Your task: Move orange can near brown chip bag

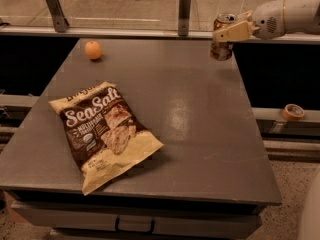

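Observation:
The orange can (220,50) is at the table's far right corner, held just above the tabletop, with its silver top showing. My gripper (223,34) reaches in from the right and is shut on the can's middle. The brown chip bag (102,131), with "Sea Salt" lettering, lies flat on the front left part of the grey table (200,124), far from the can.
A small round orange fruit (93,50) sits at the far left of the table. A metal rail with posts (184,11) runs behind the table. A roll of tape (293,112) lies on a ledge to the right. A drawer front runs below the table's front edge.

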Robot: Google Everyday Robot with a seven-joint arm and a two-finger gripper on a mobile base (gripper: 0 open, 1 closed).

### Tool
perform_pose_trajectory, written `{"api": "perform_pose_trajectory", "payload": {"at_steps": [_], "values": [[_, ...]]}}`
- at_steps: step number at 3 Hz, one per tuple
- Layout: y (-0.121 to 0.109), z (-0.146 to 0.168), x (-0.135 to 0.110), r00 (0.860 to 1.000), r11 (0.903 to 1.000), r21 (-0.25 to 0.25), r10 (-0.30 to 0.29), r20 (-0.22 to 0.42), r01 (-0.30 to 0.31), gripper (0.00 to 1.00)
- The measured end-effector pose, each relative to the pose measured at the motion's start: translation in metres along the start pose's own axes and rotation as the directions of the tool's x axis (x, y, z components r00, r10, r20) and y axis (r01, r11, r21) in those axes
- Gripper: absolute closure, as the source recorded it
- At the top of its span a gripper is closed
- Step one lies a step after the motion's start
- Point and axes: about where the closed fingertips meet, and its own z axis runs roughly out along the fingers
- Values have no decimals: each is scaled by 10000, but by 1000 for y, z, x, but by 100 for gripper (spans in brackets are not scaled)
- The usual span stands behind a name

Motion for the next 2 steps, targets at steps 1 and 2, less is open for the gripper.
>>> {"api": "perform_pose_trajectory", "payload": {"at_steps": [1,2], "values": [[0,4,0,10000,10000,-34,-18,-17,18,100],[0,4,0,10000,10000,-37,-19,-15,19,100]]}}
